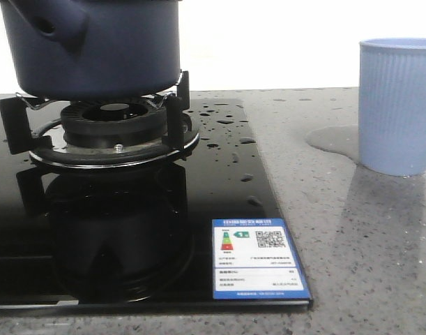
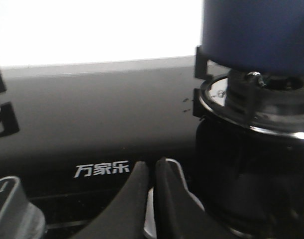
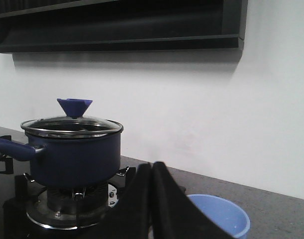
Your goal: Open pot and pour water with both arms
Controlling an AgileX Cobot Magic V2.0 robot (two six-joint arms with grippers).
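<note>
The dark navy pot (image 1: 94, 45) sits on the gas burner (image 1: 115, 132) at the far left, its stubby handle pointing toward me. In the right wrist view the pot (image 3: 74, 154) carries a glass lid (image 3: 72, 124) with a blue knob (image 3: 74, 106). Water shows as droplets (image 1: 226, 132) on the black hob and a puddle (image 1: 332, 141) beside the light blue ribbed cup (image 1: 397, 105). My left gripper (image 2: 152, 167) is shut and empty, low over the hob beside the pot (image 2: 256, 35). My right gripper (image 3: 152, 169) is shut and empty, apart from the pot and cup (image 3: 224, 214).
The black glass hob (image 1: 129, 230) has a label (image 1: 258, 259) at its front right corner. Grey stone counter (image 1: 366, 237) lies to the right. A second burner's grate (image 2: 2, 117) and a grey knob (image 2: 12, 204) show in the left wrist view. A dark hood (image 3: 122, 25) hangs above.
</note>
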